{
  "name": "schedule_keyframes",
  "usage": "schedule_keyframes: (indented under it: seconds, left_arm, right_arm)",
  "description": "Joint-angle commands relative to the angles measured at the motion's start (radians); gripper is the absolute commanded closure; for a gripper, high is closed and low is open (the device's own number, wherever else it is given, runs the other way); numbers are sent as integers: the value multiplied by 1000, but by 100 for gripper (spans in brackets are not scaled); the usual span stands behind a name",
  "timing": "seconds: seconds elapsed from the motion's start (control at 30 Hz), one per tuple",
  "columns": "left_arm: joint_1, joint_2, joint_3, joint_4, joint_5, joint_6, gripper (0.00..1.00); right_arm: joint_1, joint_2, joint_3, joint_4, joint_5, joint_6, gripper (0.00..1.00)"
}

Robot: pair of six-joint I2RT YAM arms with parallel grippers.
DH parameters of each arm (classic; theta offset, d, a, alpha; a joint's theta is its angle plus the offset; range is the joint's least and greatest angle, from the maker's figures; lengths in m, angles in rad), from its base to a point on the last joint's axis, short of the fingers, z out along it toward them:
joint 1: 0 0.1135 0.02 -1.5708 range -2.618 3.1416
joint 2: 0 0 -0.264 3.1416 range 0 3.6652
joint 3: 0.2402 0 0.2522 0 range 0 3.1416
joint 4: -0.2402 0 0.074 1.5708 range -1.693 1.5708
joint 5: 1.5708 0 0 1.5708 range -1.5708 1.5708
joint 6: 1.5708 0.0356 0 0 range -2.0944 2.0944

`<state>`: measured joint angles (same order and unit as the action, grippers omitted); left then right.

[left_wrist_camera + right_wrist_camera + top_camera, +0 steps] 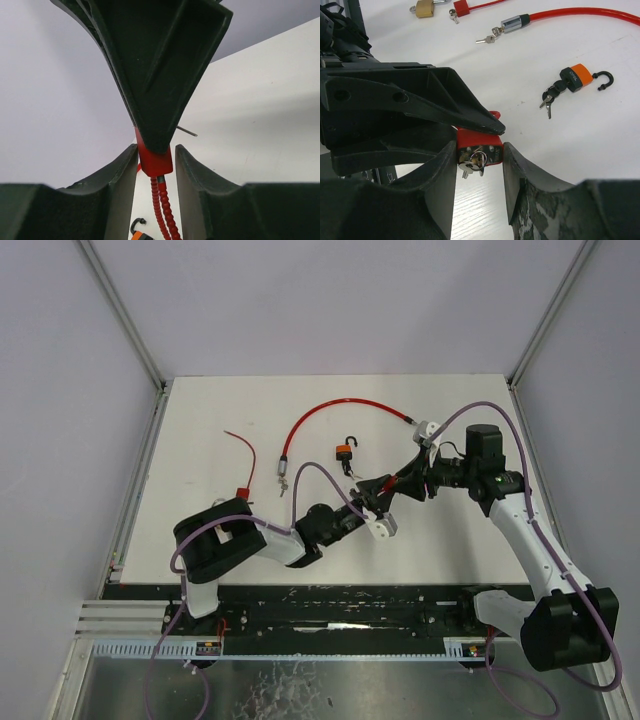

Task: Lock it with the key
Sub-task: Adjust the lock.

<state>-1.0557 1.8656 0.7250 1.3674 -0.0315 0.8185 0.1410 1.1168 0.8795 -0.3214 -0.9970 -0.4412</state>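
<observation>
A red padlock hangs above the table, and my right gripper is shut on its two sides. A silver key on a ring sticks out of the lock's bottom face. In the left wrist view the same red padlock sits between the fingers of my left gripper. The left jaws are narrow and still open, with a thin gap at the right finger. The lock's red ribbed cable hangs down. Both grippers meet mid-table, the left gripper against the right gripper.
An orange padlock with keys lies just behind the grippers. A long red cable with a chrome end curves across the back. A brass padlock and a small red lock lie to the left, near a thin red wire.
</observation>
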Motion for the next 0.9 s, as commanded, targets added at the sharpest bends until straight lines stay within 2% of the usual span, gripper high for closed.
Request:
schedule_keyframes:
  seconds: [0.0, 0.13, 0.2, 0.33, 0.43, 0.5, 0.57, 0.67, 0.87]
  left_arm:
    - [-16, 8, 26, 20, -46, 22, 66]
    - [-20, 6, 25, 27, -65, 20, 69]
    - [-20, 3, 24, 27, -71, 20, 75]
    - [-21, 1, 22, 28, -76, 18, 97]
    - [-22, -4, 17, 34, -70, 18, 100]
    - [-22, -8, 11, 38, -63, 18, 100]
    - [-22, -13, 4, 37, -43, 14, 100]
    - [-18, -25, -1, 22, -22, -2, 100]
    - [35, -80, -26, -12, 102, -134, 100]
  right_arm:
    - [-4, 6, 11, 62, -34, 26, 93]
    - [-3, 7, 6, 67, -39, 29, 93]
    - [-3, 9, 2, 74, -45, 40, 93]
    - [-3, 13, 3, 69, -54, 44, 92]
    - [-3, 11, 1, 67, -57, 44, 89]
    - [-3, 11, 4, 60, -62, 44, 82]
    - [-3, 6, 9, 43, -64, 37, 63]
    - [-5, -13, 26, 3, -58, 5, 45]
    - [-45, -54, 47, -59, -77, -61, 27]
